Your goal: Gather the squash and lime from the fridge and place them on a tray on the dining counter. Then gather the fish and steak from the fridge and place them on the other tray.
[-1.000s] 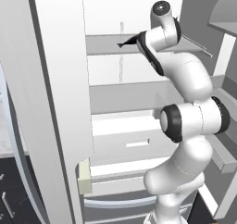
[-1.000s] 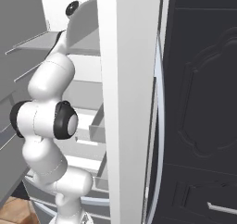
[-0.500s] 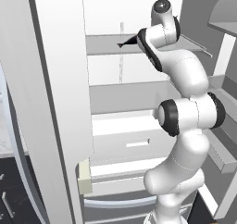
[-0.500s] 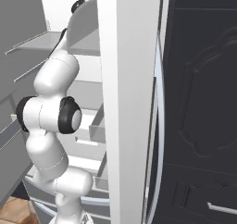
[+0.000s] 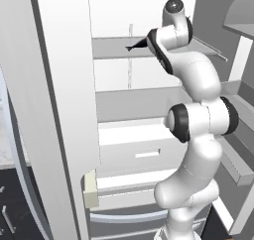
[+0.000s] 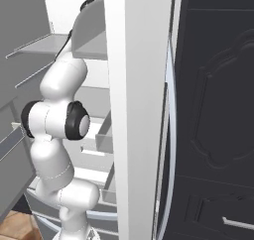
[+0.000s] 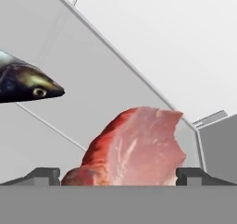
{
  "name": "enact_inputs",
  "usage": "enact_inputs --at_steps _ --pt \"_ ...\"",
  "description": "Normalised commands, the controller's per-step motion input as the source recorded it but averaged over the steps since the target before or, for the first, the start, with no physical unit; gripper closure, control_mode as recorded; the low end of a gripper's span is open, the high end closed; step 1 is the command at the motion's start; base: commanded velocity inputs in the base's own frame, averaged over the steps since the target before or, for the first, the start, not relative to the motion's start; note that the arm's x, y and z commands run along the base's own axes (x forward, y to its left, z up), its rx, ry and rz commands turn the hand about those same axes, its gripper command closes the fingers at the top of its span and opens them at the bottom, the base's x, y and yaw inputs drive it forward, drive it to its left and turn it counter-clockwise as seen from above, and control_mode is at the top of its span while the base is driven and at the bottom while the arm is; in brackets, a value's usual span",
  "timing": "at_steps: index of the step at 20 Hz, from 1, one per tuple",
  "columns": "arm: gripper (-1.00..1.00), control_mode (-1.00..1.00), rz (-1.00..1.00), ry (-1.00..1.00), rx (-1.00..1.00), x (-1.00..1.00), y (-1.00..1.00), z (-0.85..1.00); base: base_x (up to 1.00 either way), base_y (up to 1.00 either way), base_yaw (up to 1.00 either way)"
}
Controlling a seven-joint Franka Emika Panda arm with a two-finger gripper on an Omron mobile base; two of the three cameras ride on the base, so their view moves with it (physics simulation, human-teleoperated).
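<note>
Left and right base views look forward from behind the arm into the open fridge (image 5: 124,100), sharing its shelves. Hand view sits close to the steak (image 7: 134,146), fish (image 7: 25,82) at 10 o'clock.

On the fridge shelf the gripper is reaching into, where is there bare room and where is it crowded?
Crowded straight ahead: the steak sits between the open gripper fingertips. The fish head lies to its left in the hand view. Bare shelf shows between fish and steak, and right of the steak.

Arm stretched high and forward, pincer (image 7: 118,174) wide open.
</note>
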Motion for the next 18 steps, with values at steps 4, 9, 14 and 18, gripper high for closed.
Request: enact_inputs --at_steps 4,9,14,18 --pt "-1.0 -1.0 0.03 0.0 0.0 0.32 -0.03 -0.27 0.0 0.0 0.0" --pt "1.0 -1.0 0.01 0.0 0.0 0.16 -0.03 -0.23 0.0 0.0 0.0" --pt "1.0 -1.0 0.0 0.0 0.0 0.0 -0.04 -0.09 0.0 0.0 0.0" --pt "1.0 -1.0 0.0 0.0 0.0 -0.02 0.02 0.0 0.0 0.0 0.0"
